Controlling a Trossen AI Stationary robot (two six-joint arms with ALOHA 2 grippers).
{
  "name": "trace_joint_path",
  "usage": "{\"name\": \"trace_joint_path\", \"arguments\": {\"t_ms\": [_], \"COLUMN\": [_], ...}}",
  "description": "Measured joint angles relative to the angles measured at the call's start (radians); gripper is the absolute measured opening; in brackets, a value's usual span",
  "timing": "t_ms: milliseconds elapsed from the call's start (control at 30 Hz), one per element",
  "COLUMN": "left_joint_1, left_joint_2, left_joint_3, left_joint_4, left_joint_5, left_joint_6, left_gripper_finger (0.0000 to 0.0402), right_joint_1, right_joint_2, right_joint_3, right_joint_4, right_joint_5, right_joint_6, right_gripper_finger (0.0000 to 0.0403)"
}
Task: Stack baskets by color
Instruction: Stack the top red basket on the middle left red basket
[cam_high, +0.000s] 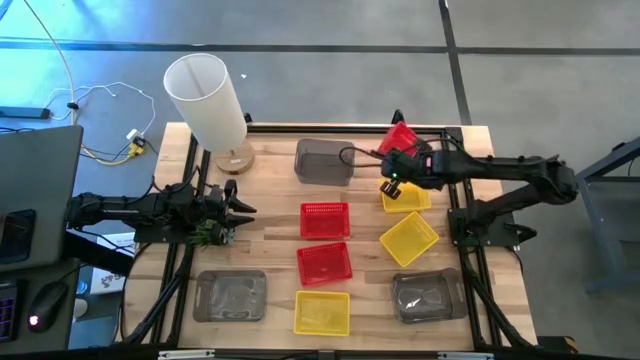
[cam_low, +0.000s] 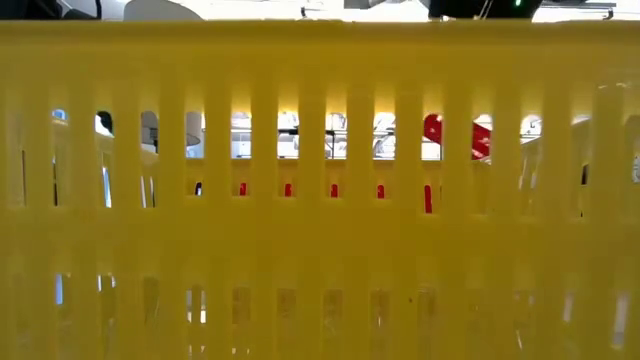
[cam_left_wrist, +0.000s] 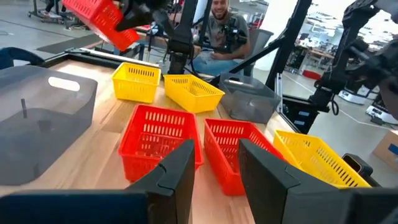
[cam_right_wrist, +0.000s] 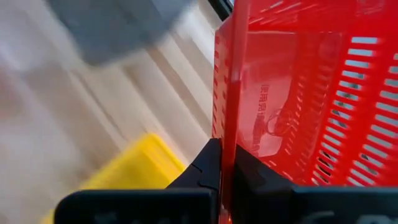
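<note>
I've got 1 red basket (cam_high: 401, 137) up off the tabletop (cam_high: 270, 215), tilted, near the far right part of the work area. The right pincer (cam_right_wrist: 225, 163) is pinching its thin wall, fingers pressed together on either side of the rim. Just beneath and beside it sits a yellow basket (cam_high: 405, 196), and a second yellow basket (cam_high: 409, 238) lies turned at an angle next to that.

Out from there: 2 more red baskets sit in the middle, one (cam_high: 325, 220) just beyond the other (cam_high: 324, 263), close but with a narrow gap between their edges. The third yellow basket (cam_high: 322, 312) is at the near edge, and it fills the low view completely, so I get only slits through its wall there.

3 grey baskets: one (cam_high: 324, 161) at the far middle, just beside the lifted red one; one (cam_high: 231, 296) at the near left; one (cam_high: 428, 295) at the near right, close to the tabletop's corner.

Open wood shows on the left side, between the grey baskets and the red pair. The left pincer (cam_high: 238, 210) hangs there with fingers (cam_left_wrist: 176, 171) spread, holding nothing. The white cylinder (cam_high: 207, 97) stands at the far left corner. A person (cam_left_wrist: 217, 37) sits beyond the tabletop.
</note>
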Motion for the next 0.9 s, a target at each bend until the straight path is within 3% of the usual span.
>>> {"name": "trace_joint_path", "arguments": {"t_ms": [267,900], "left_joint_1": [0.000,0.000], "left_joint_2": [0.000,0.000], "left_joint_3": [0.000,0.000], "left_joint_4": [-0.002,0.016], "left_joint_5": [0.000,0.000], "left_joint_6": [0.000,0.000], "left_gripper_finger": [0.0111,0.0111], "right_joint_1": [0.127,0.260], "right_joint_2": [-0.002,0.004], "right_joint_3": [0.000,-0.001], "right_joint_4": [0.199,0.555], "right_joint_5": [0.006,-0.025], "right_joint_6": [-0.044,-0.148], "right_gripper_finger": [0.0000,0.0000]}}
